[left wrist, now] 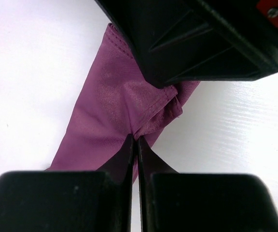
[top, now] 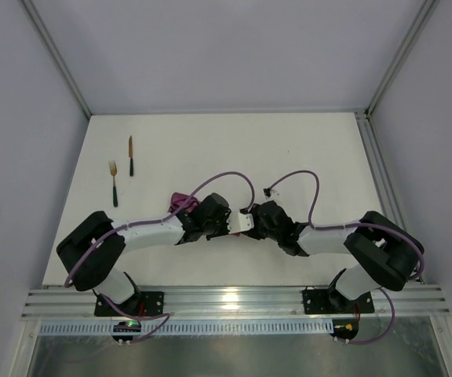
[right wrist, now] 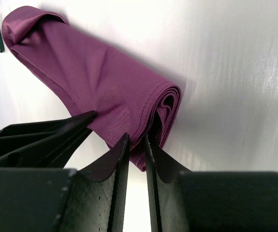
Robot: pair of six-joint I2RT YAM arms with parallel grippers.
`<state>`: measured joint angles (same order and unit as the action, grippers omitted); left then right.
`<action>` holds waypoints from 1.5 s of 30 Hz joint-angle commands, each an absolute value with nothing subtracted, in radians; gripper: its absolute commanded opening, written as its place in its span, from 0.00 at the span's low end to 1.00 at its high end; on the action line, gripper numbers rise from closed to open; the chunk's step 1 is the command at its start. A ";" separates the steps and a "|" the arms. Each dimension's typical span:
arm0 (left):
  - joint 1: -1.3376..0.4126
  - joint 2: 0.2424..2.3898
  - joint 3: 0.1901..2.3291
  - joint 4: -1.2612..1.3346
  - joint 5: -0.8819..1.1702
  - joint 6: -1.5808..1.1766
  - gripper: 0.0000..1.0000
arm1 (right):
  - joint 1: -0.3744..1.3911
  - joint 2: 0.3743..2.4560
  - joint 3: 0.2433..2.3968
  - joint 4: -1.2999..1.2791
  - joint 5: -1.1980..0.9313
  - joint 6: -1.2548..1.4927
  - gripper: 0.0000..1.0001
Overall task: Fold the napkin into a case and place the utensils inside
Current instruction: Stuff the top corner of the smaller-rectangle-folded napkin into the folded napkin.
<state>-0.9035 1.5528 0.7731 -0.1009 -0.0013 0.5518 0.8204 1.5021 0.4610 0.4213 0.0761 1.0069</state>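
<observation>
**Risk check: thin pinch on a bunched napkin**

Top external: both arms meet mid-desk [top: 304, 149] over the napkin [top: 180, 201], of which only a corner shows. The fork [top: 114, 182] and knife [top: 131, 155] lie close together at the far left.

Left wrist: left fingers [left wrist: 122, 162] are pressed together, pinching a gathered ridge of cloth. So thin a bite may slip, or lift one layer only and skew the fold.

Right wrist: right fingers [right wrist: 117, 159] stand narrowly apart astride the rolled end's corner; I cannot tell if they grip it. Opposed pulling could unroll the layers. No case yet.
</observation>
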 commanded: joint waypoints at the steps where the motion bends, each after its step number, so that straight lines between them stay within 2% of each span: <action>1: -0.897 1.476 0.762 -0.025 -0.037 0.529 0.00 | 0.818 1.447 0.509 0.403 0.095 0.957 0.23; 5: -0.896 1.447 0.765 -0.028 -0.044 0.526 0.00 | 0.818 1.453 0.535 0.400 0.065 0.940 0.23; 9: -0.894 1.457 0.765 -0.032 -0.038 0.529 0.09 | 0.818 1.485 0.552 0.413 0.054 0.942 0.24; 15: -0.888 1.517 0.765 -0.025 -0.038 0.532 0.10 | 0.818 1.526 0.560 0.433 0.054 0.954 0.26; 19: -0.887 1.531 0.769 -0.028 -0.023 0.522 0.28 | 0.818 1.543 0.557 0.433 0.057 0.957 0.27; 21: -0.887 1.535 0.770 -0.018 -0.023 0.519 0.28 | 0.818 1.548 0.554 0.436 0.066 0.962 0.25; 24: -0.887 1.554 0.776 -0.014 -0.026 0.522 0.20 | 0.816 1.559 0.551 0.446 0.068 0.966 0.22; 25: -0.887 1.558 0.778 -0.017 -0.025 0.523 0.12 | 0.816 1.565 0.551 0.448 0.063 0.966 0.22; 28: -0.887 1.565 0.781 -0.021 -0.028 0.526 0.00 | 0.815 1.565 0.549 0.451 0.057 0.966 0.22; 33: -0.885 1.528 0.759 0.012 -0.051 0.512 0.00 | 0.816 1.532 0.549 0.433 0.057 0.950 0.22; 36: -0.882 1.486 0.750 0.032 -0.040 0.494 0.11 | 0.816 1.529 0.561 0.430 0.046 0.942 0.22; 39: -0.882 1.497 0.756 0.032 -0.038 0.489 0.14 | 0.816 1.557 0.580 0.431 0.041 0.942 0.22; 41: -0.882 1.529 0.770 0.011 -0.032 0.494 0.09 | 0.816 1.568 0.581 0.436 0.044 0.948 0.22; 42: -0.884 1.540 0.776 0.005 -0.034 0.498 0.02 | 0.816 1.569 0.580 0.439 0.044 0.950 0.22; 45: -0.882 1.543 0.767 0.012 -0.041 0.503 0.00 | 0.816 1.557 0.563 0.442 0.051 0.954 0.22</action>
<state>-0.8875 1.5345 0.7509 -0.0334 -0.0368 0.5053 0.8200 1.5627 0.5507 0.4038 0.0448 0.9623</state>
